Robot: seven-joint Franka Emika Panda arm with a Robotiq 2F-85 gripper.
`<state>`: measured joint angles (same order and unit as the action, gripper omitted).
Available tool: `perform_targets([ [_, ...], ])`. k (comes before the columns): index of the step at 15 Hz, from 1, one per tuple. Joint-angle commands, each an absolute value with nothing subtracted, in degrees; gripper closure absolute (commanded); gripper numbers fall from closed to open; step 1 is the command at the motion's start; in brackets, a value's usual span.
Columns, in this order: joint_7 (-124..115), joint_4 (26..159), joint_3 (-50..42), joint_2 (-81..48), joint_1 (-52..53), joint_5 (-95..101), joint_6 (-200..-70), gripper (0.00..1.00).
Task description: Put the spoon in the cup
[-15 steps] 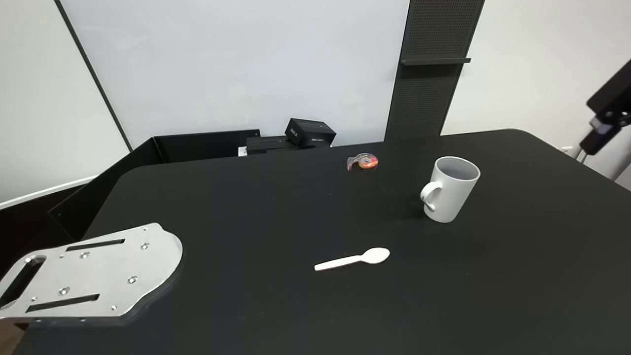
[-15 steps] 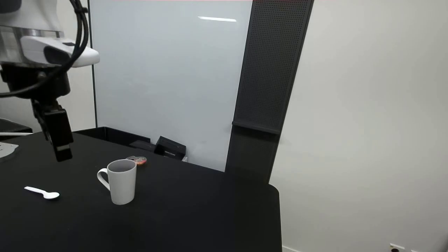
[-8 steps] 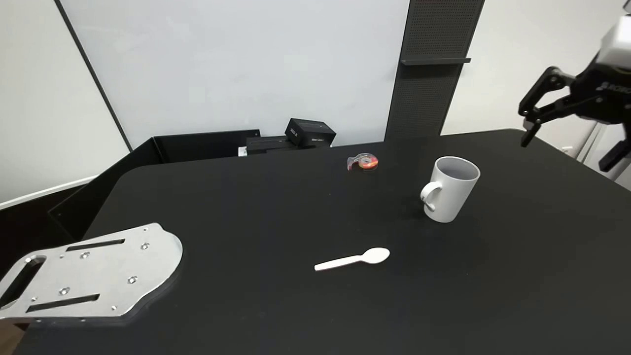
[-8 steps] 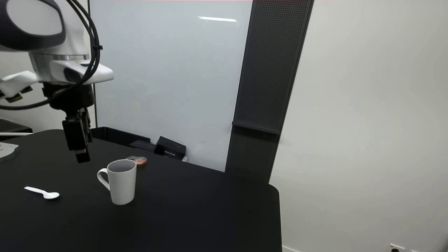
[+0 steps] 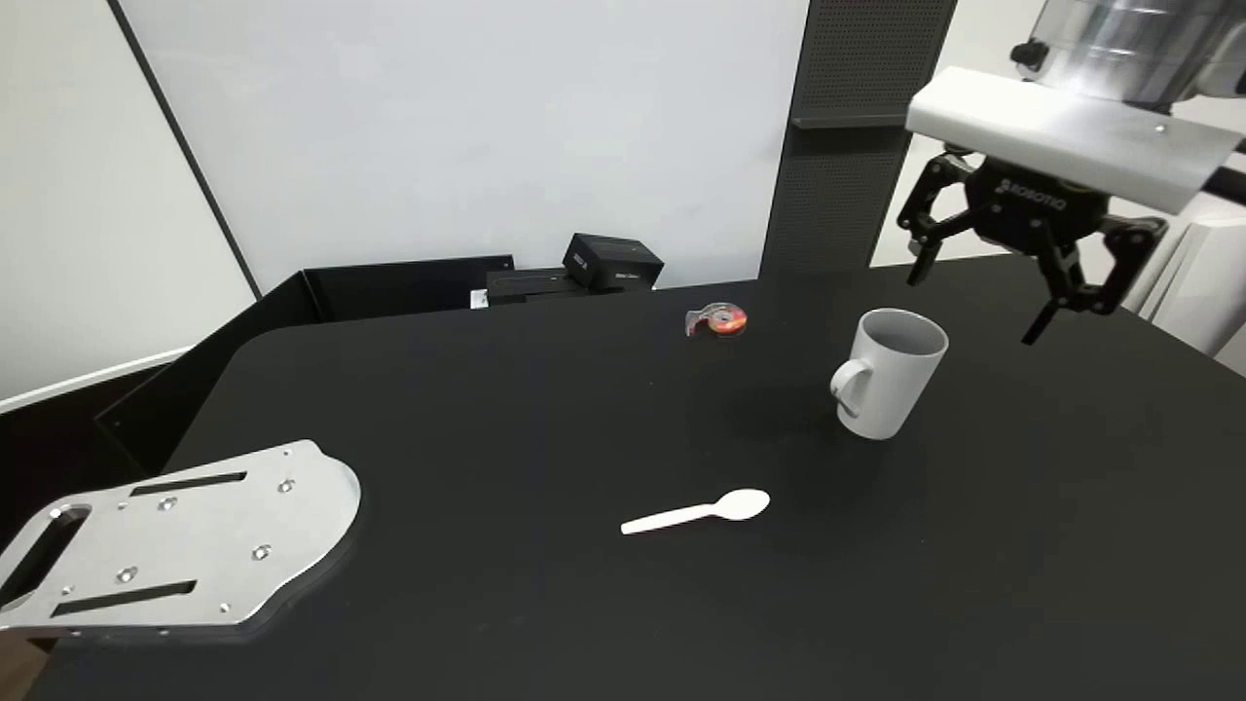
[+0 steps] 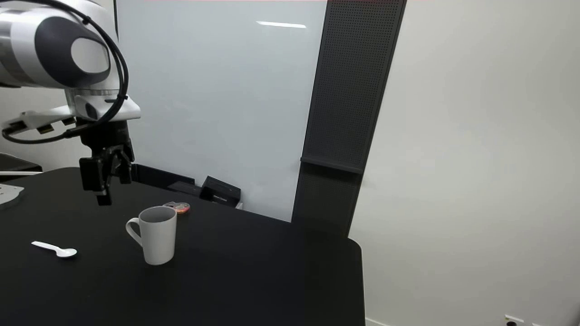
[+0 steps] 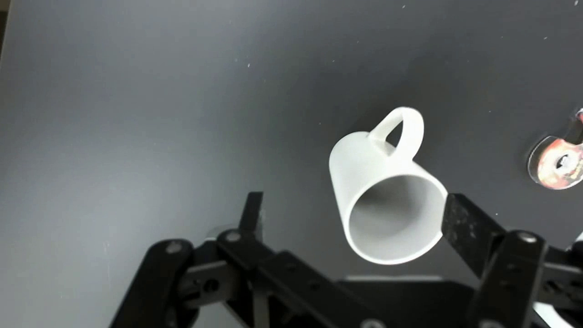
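Observation:
The white spoon point(image 5: 740, 504) lies flat on the black table, its bowl toward the cup; it also shows in an exterior view point(image 6: 66, 253) and is out of the wrist view. The white cup point(image 5: 888, 385) stands upright, empty, its handle on the spoon's side; it shows in an exterior view point(image 6: 159, 240) and the wrist view point(image 7: 357, 157). My gripper point(image 5: 976, 310) is wide open and empty, above the table beyond the cup. It also shows in an exterior view point(image 6: 115, 190). In the wrist view, my gripper point(image 7: 353, 207) has one finger overlapping the cup's rim in the picture.
A clear tape dispenser with a red-orange roll point(image 5: 725, 318) lies behind the cup, also in the wrist view point(image 7: 558, 166). A silver metal plate point(image 5: 195, 535) lies at the table's left. Black boxes point(image 5: 613, 261) sit beyond the table's back edge.
The arm has swung in from the edge of an exterior view toward the cup, turning so both open fingers show. The spoon, cup and tape have not moved.

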<state>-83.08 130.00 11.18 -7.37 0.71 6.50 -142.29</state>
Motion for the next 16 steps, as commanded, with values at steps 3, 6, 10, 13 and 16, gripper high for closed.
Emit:
perform_targets([
  [3,-93.2,124.1,8.1,-12.6,9.3,6.5,-142.0,0.00],
  [6,-95.0,123.1,7.7,-14.6,12.2,6.3,-144.0,0.00],
  [10,-94.6,121.7,7.6,-17.2,14.7,5.4,-144.5,0.00],
  [13,-91.7,123.5,7.5,-16.5,15.2,4.0,-145.0,0.00],
  [16,-90.2,123.1,7.8,-17.3,15.6,2.4,-145.5,0.00],
])
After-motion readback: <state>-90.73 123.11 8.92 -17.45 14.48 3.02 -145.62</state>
